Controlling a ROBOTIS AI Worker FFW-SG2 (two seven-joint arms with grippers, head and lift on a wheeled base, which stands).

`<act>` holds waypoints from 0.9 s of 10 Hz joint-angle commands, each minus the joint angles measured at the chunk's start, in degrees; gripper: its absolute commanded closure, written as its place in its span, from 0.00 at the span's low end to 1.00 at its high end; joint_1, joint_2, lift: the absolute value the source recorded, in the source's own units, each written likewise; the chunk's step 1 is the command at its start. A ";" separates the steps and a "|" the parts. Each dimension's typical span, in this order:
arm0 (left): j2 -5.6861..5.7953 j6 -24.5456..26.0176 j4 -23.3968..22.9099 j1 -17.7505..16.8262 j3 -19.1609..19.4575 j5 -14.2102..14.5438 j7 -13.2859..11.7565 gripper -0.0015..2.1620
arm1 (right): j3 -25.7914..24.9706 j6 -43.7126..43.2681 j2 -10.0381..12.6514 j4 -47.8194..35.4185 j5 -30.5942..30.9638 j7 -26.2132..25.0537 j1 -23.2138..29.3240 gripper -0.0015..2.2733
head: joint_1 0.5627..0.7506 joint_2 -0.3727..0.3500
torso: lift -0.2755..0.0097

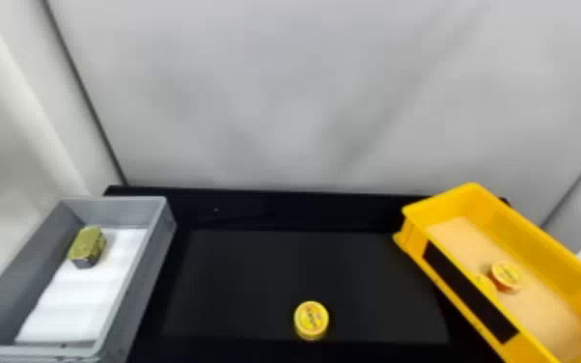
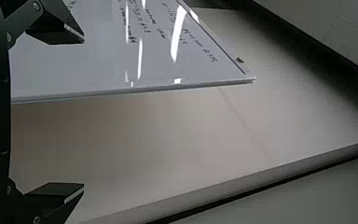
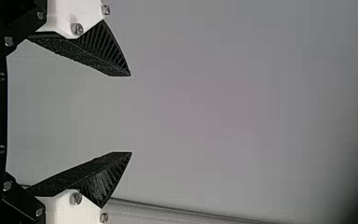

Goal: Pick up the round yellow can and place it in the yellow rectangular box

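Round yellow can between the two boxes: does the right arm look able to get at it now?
Probably yes: the right gripper is open and holding nothing, and the can stands apart from grey box and yellow box, its top uncovered. Distance I can't tell.

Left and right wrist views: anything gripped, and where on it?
Nothing held: the left gripper and right gripper are both open, with nothing between their fingers.

we see smooth plastic on the yellow box, smooth plastic on the grey box, a glossy whiteboard, a matt table, rough matt fingers
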 commanded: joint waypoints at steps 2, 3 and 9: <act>-0.15 0.06 -0.08 0.15 -0.17 -0.23 -0.09 0.07 | -0.02 0.62 0.00 -0.22 0.33 0.02 0.01 0.11 | 0.66 0.53 | 0.77; -0.15 0.15 -0.08 0.15 -0.26 -0.40 -0.35 0.07 | 0.24 0.88 0.00 -0.22 0.42 0.02 -0.08 0.11 | 0.66 0.53 | 0.77; -0.15 0.85 0.09 -0.02 -1.14 -1.46 -0.44 0.07 | 6.92 7.92 0.09 -1.28 0.15 3.01 -1.75 0.11 | 0.66 0.53 | 0.77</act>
